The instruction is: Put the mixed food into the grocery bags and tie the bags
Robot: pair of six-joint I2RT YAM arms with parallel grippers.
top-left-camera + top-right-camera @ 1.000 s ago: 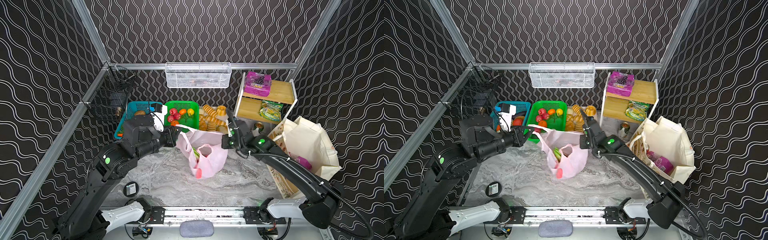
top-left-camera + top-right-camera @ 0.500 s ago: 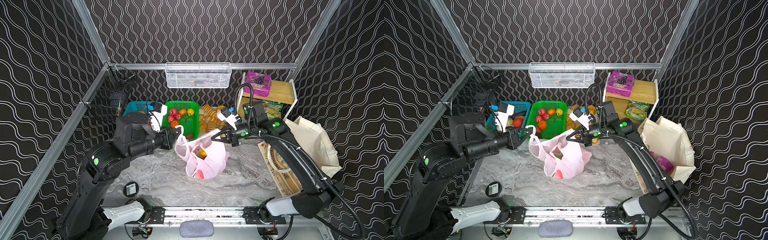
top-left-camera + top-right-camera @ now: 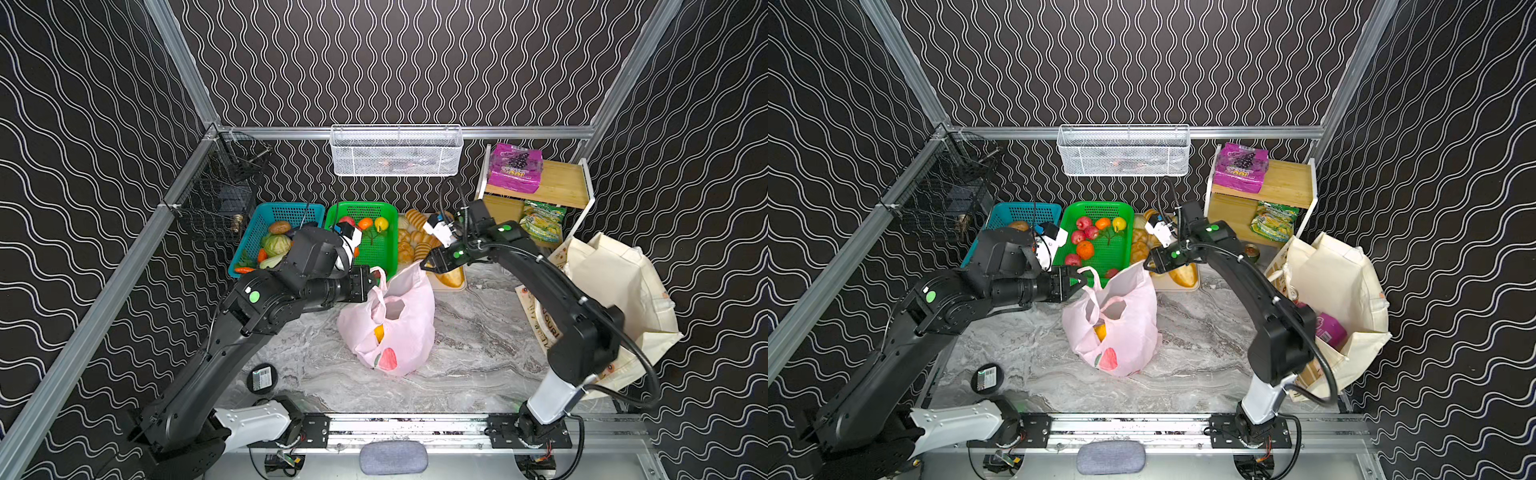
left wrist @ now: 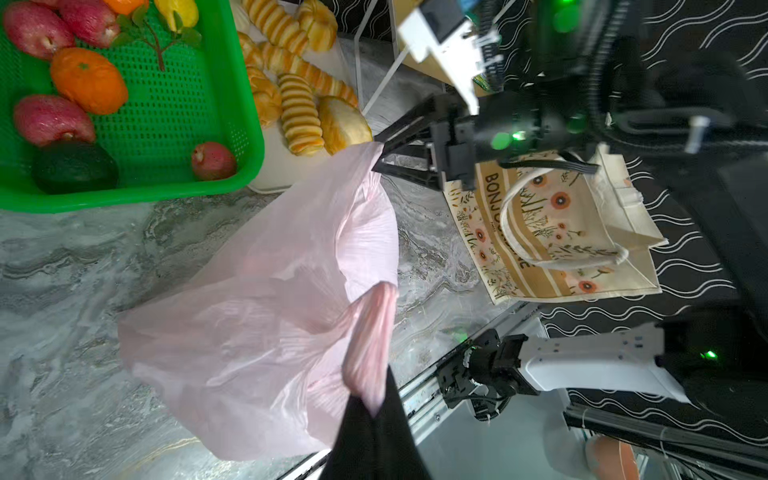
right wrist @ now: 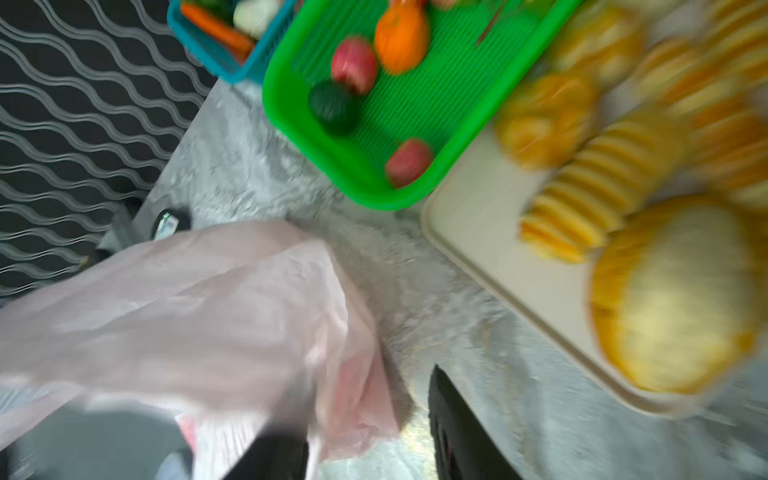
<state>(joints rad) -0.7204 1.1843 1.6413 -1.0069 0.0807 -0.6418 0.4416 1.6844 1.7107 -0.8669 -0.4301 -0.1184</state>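
The thin pink plastic grocery bag (image 3: 411,328) (image 3: 1133,328) stands mid-table with a yellow-orange toy fruit (image 3: 1100,332) showing inside. My left gripper (image 3: 372,282) (image 4: 374,411) is shut on one bunched handle of it. My right gripper (image 3: 426,266) (image 5: 370,419) is at the bag's far top corner, jaws apart, with the plastic (image 5: 187,299) lying loose against one finger. The cream tote (image 3: 615,291) (image 3: 1337,282) stands at the right with a pink-purple packet (image 3: 1329,330) inside. A purple grape packet (image 3: 515,168) and a snack bag (image 3: 542,220) sit on the shelf.
A green basket (image 3: 361,205) (image 4: 124,199) of toy fruits, a blue basket (image 3: 286,208) of vegetables and a bread tray (image 3: 451,284) line the back. The brown lettered panel is the printed side of the tote. A white wire basket (image 3: 395,149) hangs on the back wall.
My right gripper was shut on the bag's right handle and pulling it taut; its jaws have now parted and it has moved left. The left gripper has shifted slightly right, still holding.
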